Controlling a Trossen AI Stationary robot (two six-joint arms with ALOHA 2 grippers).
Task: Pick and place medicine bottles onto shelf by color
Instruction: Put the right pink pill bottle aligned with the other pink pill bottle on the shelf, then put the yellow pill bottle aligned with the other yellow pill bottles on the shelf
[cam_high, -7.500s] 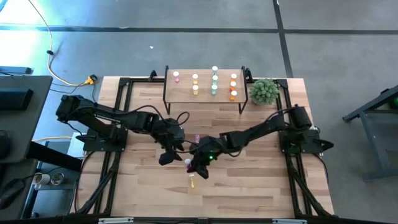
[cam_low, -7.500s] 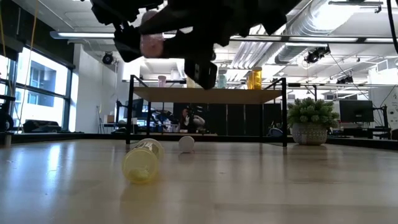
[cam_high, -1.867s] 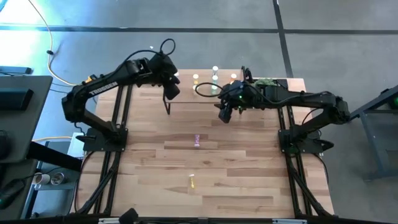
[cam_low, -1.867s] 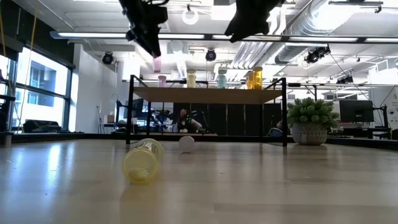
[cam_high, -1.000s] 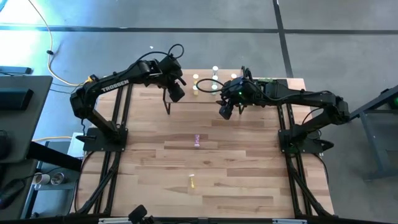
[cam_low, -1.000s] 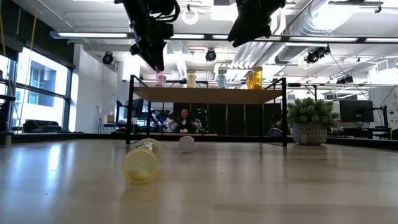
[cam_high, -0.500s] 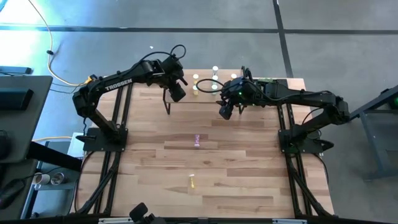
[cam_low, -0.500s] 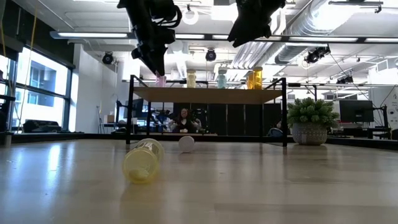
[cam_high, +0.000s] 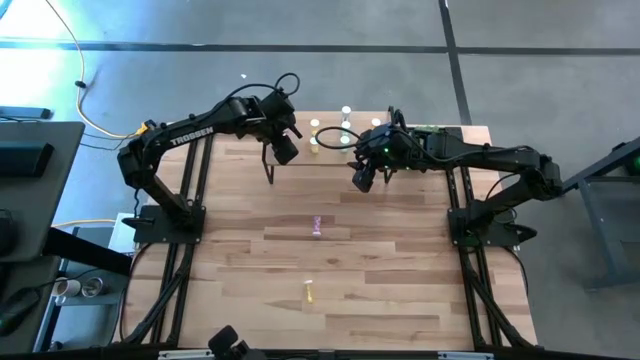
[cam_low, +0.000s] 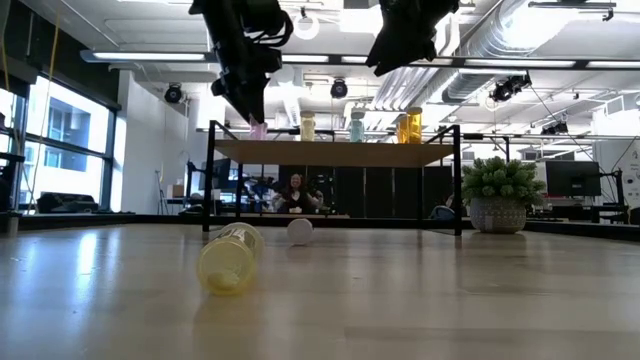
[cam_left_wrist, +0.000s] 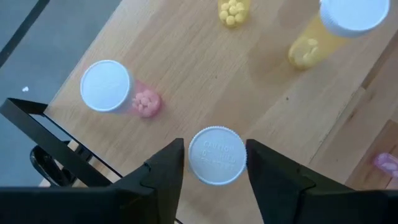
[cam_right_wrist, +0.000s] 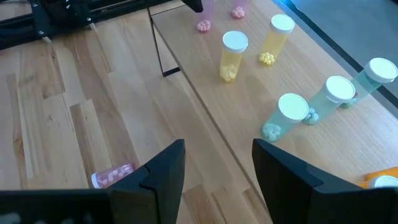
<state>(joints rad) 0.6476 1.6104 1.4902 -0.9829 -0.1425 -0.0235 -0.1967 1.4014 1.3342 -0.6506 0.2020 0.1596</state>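
The shelf (cam_low: 335, 153) stands at the table's far edge. On it are pink (cam_left_wrist: 106, 86), yellow (cam_right_wrist: 233, 53), green (cam_right_wrist: 289, 115) and orange (cam_low: 410, 125) medicine bottles, all upright. My left gripper (cam_left_wrist: 214, 162) hangs over the shelf's left end, open. Its fingers stand on either side of the white cap (cam_left_wrist: 217, 155) of a pink bottle (cam_low: 258, 130) that stands upright on the shelf. My right gripper (cam_high: 360, 182) hovers open over the shelf's front edge, holding nothing. A pink bottle (cam_high: 316, 226) and a yellow bottle (cam_high: 308, 293) lie on their sides on the table. My left gripper comes at the pink bottle's cap (cam_left_wrist: 217, 155) from above, slanting down, with one finger on each side of it. A thin gap shows beside one finger (cam_left_wrist: 171, 168). Whether the other finger (cam_left_wrist: 261, 168) touches the cap, I cannot tell.
A potted plant (cam_low: 500, 195) stands at the table's far right corner beside the shelf. The shelf's black legs (cam_low: 210, 180) rise from the table. Bare tabletop lies around the two fallen bottles in the middle and toward the near edge.
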